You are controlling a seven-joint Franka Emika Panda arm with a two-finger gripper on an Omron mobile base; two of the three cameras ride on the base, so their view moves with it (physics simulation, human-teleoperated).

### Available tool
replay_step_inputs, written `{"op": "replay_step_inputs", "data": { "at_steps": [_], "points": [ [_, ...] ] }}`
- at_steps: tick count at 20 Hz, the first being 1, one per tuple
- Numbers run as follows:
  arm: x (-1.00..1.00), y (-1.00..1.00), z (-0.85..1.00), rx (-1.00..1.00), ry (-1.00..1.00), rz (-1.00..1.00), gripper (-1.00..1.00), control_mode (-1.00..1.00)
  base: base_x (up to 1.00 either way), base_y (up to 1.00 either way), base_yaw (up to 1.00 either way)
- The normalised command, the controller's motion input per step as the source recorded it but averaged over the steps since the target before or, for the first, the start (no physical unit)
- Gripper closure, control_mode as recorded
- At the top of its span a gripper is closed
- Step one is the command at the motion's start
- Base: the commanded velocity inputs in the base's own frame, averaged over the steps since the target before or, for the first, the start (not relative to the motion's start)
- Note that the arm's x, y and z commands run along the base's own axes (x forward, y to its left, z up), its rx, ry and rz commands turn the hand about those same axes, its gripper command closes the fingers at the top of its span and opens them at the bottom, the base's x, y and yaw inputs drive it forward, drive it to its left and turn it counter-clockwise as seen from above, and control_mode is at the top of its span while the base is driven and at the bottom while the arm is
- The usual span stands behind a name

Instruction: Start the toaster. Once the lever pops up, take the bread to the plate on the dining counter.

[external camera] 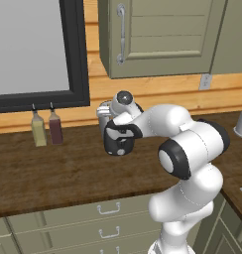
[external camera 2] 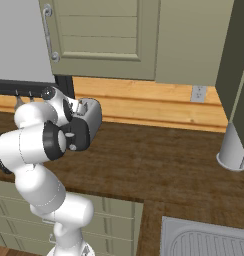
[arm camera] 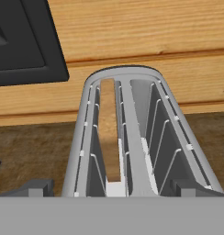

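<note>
The toaster (arm camera: 132,137) stands on the dark wooden counter against the wall, its two slots running away from the camera in the hand view. A tan slice of bread (arm camera: 109,137) stands sunk in the left slot. My gripper (arm camera: 114,188) is open just above the toaster's near end, one fingertip (arm camera: 38,187) off to each side. From the base, the silver toaster (external camera: 104,113) (external camera 2: 91,117) is partly hidden behind my wrist. The plate and the dining counter are out of view.
Two slim bottles (external camera: 38,130) (external camera: 55,128) stand left of the toaster under a black-framed window (external camera: 78,54). A grey conical object (external camera 2: 233,150) stands far right, a sink (external camera 2: 209,240) at the near right. Olive wall cabinets (external camera: 157,34) hang overhead.
</note>
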Motion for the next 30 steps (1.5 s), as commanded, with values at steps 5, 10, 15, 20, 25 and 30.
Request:
{"op": "replay_step_inputs", "data": {
  "at_steps": [5,10,15,20,25,30],
  "points": [
    [0.0,0.0,0.0,0.0,0.0,0.0,-1.0,-1.0,0.0,0.0,0.0],
    [0.0,0.0,0.0,0.0,0.0,0.0,-1.0,-1.0,0.0,0.0,0.0],
    [0.0,0.0,0.0,0.0,0.0,0.0,-1.0,-1.0,0.0,0.0,0.0],
    [0.0,0.0,0.0,0.0,0.0,0.0,-1.0,-1.0,0.0,0.0,0.0],
    [0.0,0.0,0.0,0.0,0.0,0.0,-1.0,-1.0,0.0,0.0,0.0],
    [0.0,0.0,0.0,0.0,0.0,0.0,-1.0,-1.0,0.0,0.0,0.0]
  ]
}}
